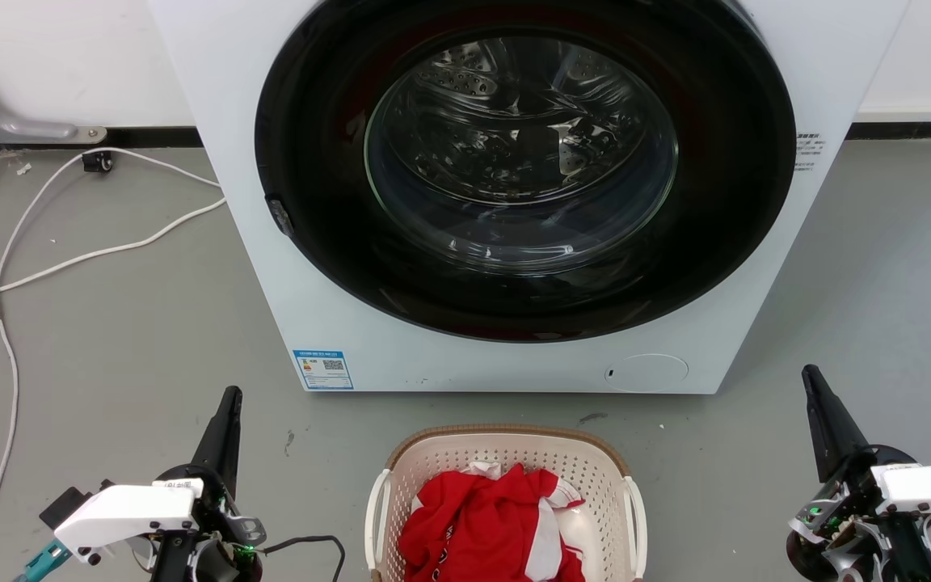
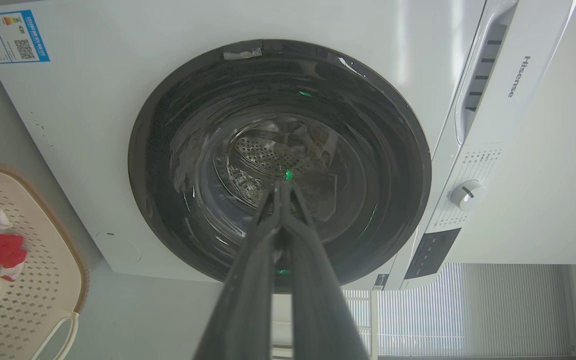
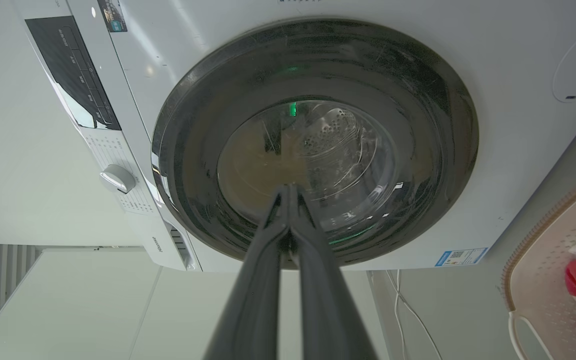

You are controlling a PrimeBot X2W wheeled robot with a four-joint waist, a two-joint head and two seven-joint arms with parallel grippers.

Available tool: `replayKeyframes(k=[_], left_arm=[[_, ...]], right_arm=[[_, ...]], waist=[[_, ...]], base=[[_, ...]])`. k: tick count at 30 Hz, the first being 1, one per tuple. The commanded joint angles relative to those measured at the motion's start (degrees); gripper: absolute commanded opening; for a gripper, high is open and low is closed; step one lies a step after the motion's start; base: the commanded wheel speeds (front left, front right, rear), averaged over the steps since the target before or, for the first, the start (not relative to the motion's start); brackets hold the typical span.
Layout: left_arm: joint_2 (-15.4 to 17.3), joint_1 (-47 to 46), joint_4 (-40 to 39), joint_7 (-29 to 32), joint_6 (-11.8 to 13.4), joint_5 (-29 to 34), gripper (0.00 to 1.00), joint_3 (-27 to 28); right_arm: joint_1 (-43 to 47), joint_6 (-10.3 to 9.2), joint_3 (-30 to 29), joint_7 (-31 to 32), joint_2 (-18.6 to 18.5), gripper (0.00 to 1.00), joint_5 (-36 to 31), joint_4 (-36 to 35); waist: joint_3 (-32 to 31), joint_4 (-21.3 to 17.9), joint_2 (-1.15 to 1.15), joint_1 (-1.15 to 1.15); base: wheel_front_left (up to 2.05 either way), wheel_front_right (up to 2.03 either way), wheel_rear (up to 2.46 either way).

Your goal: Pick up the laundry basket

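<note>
Head view: approach step, laundry basket [image 1: 506, 434] untouched, left gripper [image 1: 230, 398] & right gripper [image 1: 810, 376] both closed, empty; next probably open & reach its handles [image 1: 374, 517].

The laundry basket [image 1: 514, 454] sits upright on the grey floor [image 1: 150, 364], just in front of the white washing machine [image 1: 449, 364], not touching it. It is cream with little holes, a brown rim and white handles [image 1: 371, 517] at the sides. Red and white cloth [image 1: 482, 517], maybe a shirt, lies inside.
</note>
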Motion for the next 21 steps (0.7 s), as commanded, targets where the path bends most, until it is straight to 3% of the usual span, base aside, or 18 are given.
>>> replayKeyframes(k=[1, 21], left_arm=[[0.0, -0.6, 0.1, 0.2, -0.1, 0.3, 0.0, 0.2], [0.0, -0.6, 0.1, 0.2, -0.1, 0.3, 0.0, 0.2]], right_arm=[[-0.7, 0.02, -0.1, 0.0, 0.2, 0.0, -0.1, 0.1], [-0.7, 0.02, -0.1, 0.1, 0.2, 0.0, -0.1, 0.1]], waist=[[0.0, 0.0, 0.0, 0.0], [0.0, 0.0, 0.0, 0.0]], base=[[0.0, 0.0, 0.0], [0.0, 0.0, 0.0]])
